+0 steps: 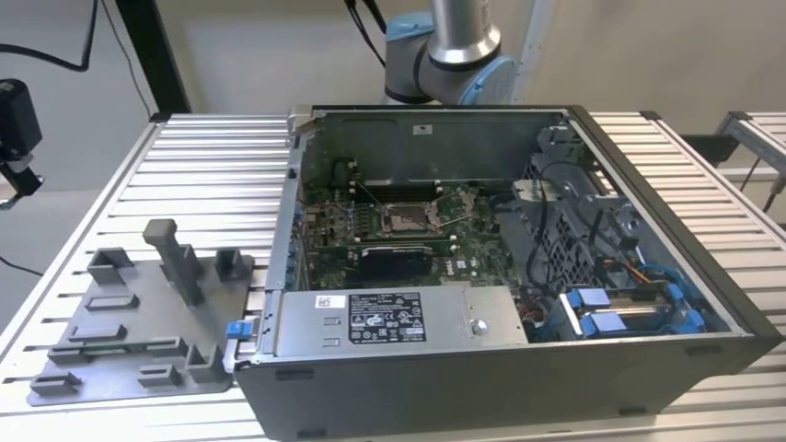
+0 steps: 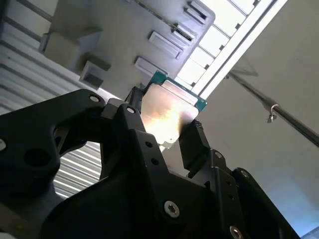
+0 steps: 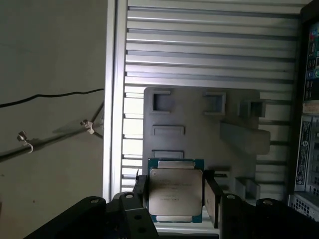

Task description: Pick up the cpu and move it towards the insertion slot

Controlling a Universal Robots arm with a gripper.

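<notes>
CPU (image 3: 175, 191): I count one, pinched on two opposite edges between the two black fingers (image 3: 213, 196) of the gripper (image 3: 176, 194), which are closed narrow against it. In both wrist views it is a thin flat square with a silvery metal top face and a green rim showing around that face. In the second wrist view the CPU (image 2: 167, 112) catches a bright warm glare between the fingers (image 2: 197, 137) of the gripper (image 2: 164, 119). In the first wrist view it hangs in front of one grey fixture plate (image 3: 199, 134), near the plate's edge, and it is lifted off the plate. That plate (image 1: 123, 341) lies on the ribbed metal worktop (image 1: 209, 157) and carries several upright posts and shallow pockets. Just beside it, to the exterior view's right, stands one open computer case (image 1: 491, 387). Inside the case I see one insertion slot (image 1: 406, 218), a square socket with a metal frame on green board, well apart from the plate. One arm (image 1: 448, 55) rises behind the case.
</notes>
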